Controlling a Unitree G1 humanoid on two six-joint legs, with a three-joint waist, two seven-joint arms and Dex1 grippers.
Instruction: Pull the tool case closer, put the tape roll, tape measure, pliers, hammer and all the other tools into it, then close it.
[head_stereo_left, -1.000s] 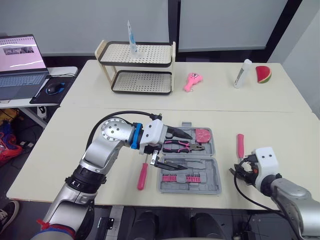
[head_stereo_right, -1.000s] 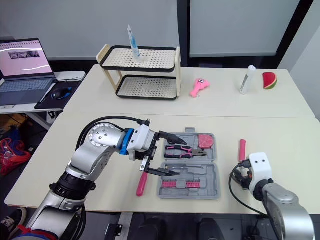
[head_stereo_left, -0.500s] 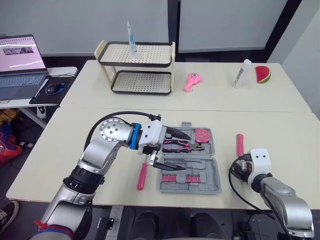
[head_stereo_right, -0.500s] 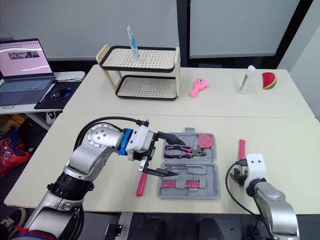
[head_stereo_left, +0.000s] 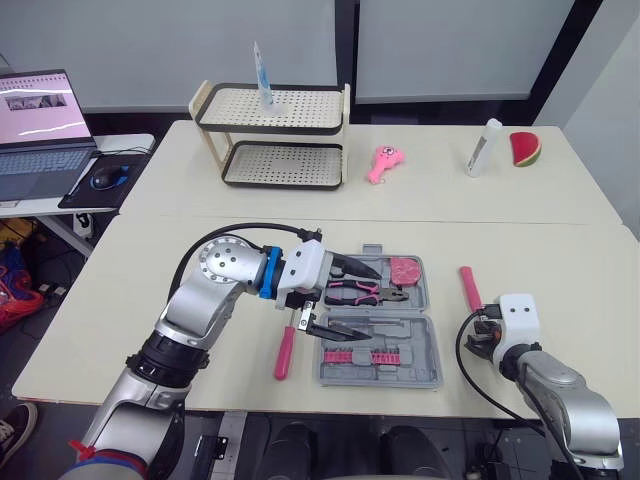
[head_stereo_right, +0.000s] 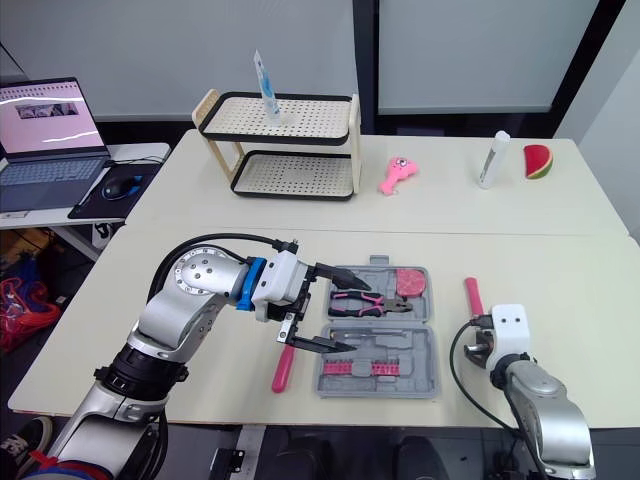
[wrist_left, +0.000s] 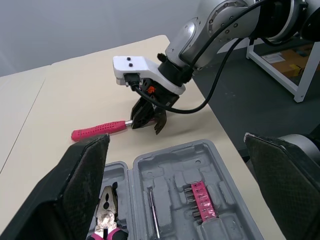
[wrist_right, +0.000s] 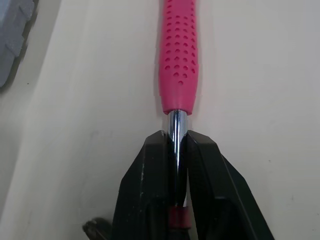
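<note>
The grey tool case lies open near the table's front edge, holding pliers, a pink tape measure and a strip of pink bits. My left gripper hovers open over the case's left half, its fingers wide apart. To the right of the case, my right gripper is shut on the metal shaft of a pink-handled hammer, whose handle points away from me. The left wrist view shows the same grip. Another pink-handled tool lies left of the case.
On the far table stand a two-tier rack, a pink toy, a white bottle and a watermelon slice. A laptop sits on a side desk at far left. The table's front edge runs just below the case.
My right gripper has closed on the hammer's shaft, and the pink handle has swung a little leftward toward the case. The left arm has stayed put.
</note>
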